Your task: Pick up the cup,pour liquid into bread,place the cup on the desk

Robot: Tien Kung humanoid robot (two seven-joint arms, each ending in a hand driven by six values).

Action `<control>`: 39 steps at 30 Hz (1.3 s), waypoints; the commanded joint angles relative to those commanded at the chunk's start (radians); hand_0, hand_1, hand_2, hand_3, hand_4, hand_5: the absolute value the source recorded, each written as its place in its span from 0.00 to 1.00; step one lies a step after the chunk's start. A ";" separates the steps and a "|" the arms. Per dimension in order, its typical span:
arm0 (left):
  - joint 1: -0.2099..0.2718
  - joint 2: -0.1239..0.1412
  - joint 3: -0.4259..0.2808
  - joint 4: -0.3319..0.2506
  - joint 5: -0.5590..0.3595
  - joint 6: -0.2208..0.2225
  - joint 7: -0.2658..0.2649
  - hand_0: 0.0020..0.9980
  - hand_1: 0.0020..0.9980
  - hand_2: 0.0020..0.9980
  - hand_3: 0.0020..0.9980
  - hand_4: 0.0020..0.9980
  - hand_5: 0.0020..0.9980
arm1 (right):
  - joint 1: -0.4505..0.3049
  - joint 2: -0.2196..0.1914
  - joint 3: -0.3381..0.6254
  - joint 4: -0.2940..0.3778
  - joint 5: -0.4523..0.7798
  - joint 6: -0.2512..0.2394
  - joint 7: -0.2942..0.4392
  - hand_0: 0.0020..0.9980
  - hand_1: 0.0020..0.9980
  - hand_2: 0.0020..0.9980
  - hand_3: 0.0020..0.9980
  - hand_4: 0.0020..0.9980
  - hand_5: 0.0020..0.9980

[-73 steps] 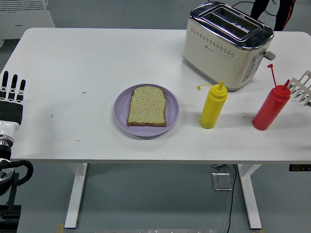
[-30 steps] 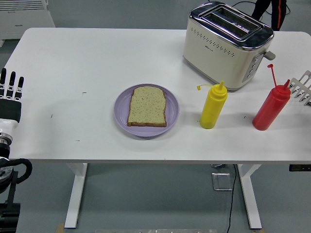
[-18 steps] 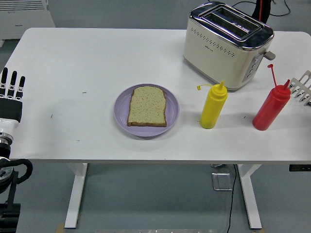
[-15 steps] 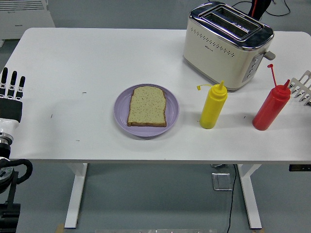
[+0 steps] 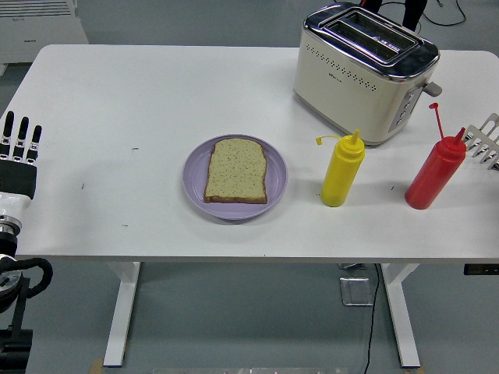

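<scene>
The left hand [image 5: 17, 160] is resting at the table's [image 5: 140, 93] left edge, fingers [image 5: 22, 134] straight and released, gripping nothing. Well to the right of those fingers, bread [image 5: 236, 171] is lying on a purple plate [image 5: 277, 175]. Farther right a yellow bottle [image 5: 342, 169] and a red bottle [image 5: 435, 171] are standing upright, a toaster [image 5: 363, 72] behind them.
</scene>
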 joint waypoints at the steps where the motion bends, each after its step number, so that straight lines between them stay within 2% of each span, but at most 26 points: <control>1: 0.000 0.000 0.000 0.000 0.000 0.000 0.000 0.78 0.72 0.72 0.70 0.58 1.00 | -0.001 0.000 0.002 0.000 0.001 0.000 0.000 0.82 0.76 0.81 0.84 0.76 0.56; 27: -0.011 0.003 -0.011 -0.003 0.000 0.001 -0.001 0.78 0.72 0.72 0.70 0.58 1.00 | 0.008 0.007 0.020 0.009 0.006 0.001 -0.007 0.81 0.75 0.80 0.83 0.74 0.57; 39: -0.012 0.001 -0.020 -0.013 -0.013 0.014 -0.029 0.77 0.72 0.72 0.70 0.58 1.00 | 0.007 0.009 0.015 0.006 0.013 -0.009 -0.004 0.80 0.75 0.79 0.83 0.73 0.57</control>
